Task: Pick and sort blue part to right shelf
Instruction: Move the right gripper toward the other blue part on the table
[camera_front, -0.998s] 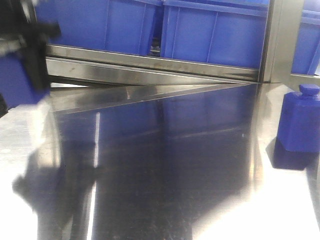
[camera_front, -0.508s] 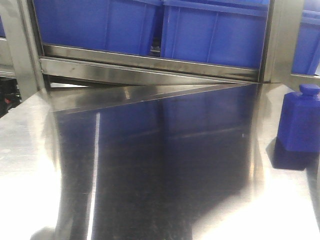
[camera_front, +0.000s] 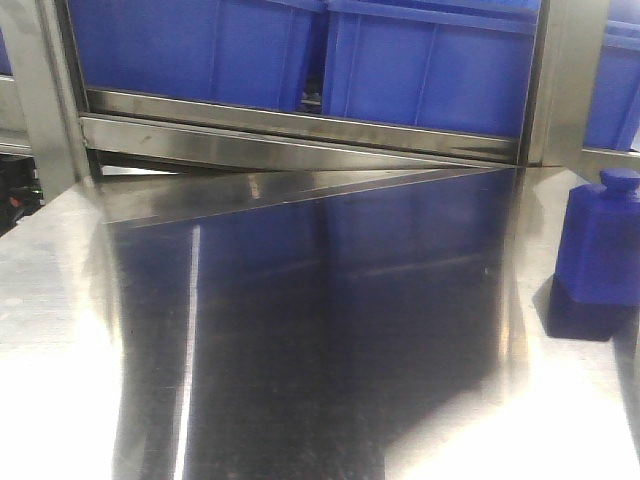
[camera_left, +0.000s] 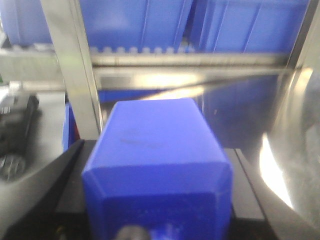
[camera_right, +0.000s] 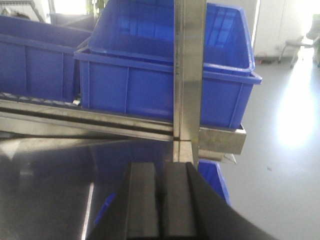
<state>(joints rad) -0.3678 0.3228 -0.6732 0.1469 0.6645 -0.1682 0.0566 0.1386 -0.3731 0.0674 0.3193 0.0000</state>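
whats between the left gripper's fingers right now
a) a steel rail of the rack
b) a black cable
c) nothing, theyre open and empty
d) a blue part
d: in the left wrist view the left gripper has a blue part wedged between its dark fingers, filling the whole gap.

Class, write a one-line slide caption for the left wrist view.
Left end effector grips a blue part, facing blue bins on the steel shelf.
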